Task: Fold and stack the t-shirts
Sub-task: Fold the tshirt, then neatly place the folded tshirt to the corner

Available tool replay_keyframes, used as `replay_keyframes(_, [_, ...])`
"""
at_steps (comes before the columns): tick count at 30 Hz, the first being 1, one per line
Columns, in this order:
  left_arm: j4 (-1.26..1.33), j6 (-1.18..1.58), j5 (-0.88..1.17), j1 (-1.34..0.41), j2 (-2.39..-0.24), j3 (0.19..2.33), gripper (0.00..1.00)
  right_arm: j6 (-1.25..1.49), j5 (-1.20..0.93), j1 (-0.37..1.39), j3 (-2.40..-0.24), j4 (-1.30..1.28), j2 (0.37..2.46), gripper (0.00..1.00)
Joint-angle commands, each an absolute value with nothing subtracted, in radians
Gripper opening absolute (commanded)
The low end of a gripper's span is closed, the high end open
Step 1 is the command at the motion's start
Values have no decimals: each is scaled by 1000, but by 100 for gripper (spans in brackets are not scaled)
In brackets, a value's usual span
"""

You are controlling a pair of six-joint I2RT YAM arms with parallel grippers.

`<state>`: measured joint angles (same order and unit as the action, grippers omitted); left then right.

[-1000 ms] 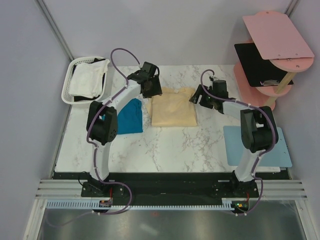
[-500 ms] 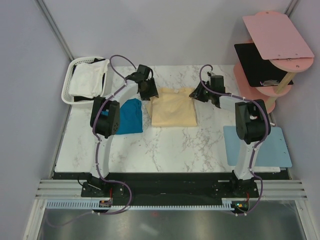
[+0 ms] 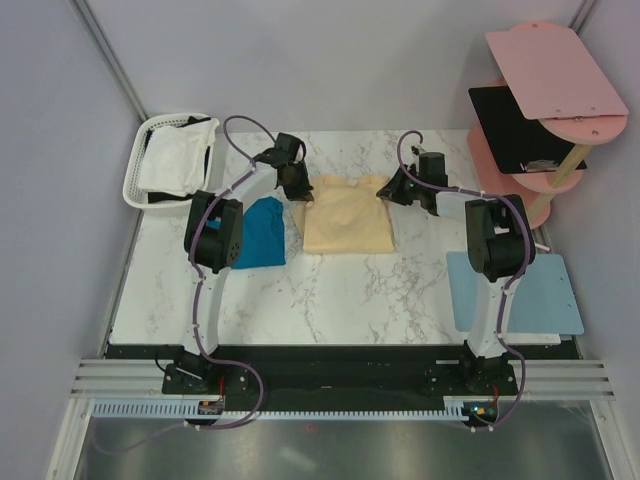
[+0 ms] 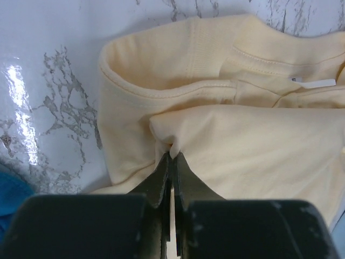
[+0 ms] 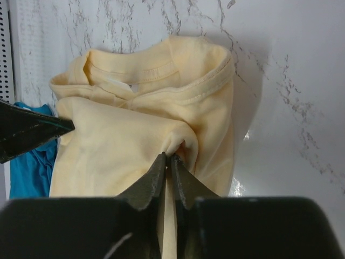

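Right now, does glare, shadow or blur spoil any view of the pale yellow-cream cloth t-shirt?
Left wrist: white glare streak on the marble table beside the pale yellow-cream cloth t-shirt, itself sharp; left gripper blurred at its base. Right wrist: glare patches and grey shadow on marble beside the shirt; right gripper blurred at its base. Top external: even light, no glare.

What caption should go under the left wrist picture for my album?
Left gripper pinches a fold of the yellow shirt on the marble table.
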<state>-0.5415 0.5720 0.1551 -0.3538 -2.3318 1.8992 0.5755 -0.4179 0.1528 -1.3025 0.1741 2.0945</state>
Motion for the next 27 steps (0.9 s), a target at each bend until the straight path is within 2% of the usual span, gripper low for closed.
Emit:
replay_keyframes(1, [-497, 555, 187, -354, -2336, 1930, 2, 568, -454, 150, -1341, 227, 2103, 3])
replay_keyframes(3, [-494, 552, 180, -354, -2324, 1924, 2, 566, -451, 152, -1335, 233, 2099, 0])
replay_keyframes(18, [-365, 541, 123, -348, -2054, 1700, 2, 545, -399, 152, -1252, 252, 1919, 0])
replay_keyframes(27, [-338, 560, 127, -310, -2062, 1709, 2, 549, -368, 149, -1334, 244, 1962, 0])
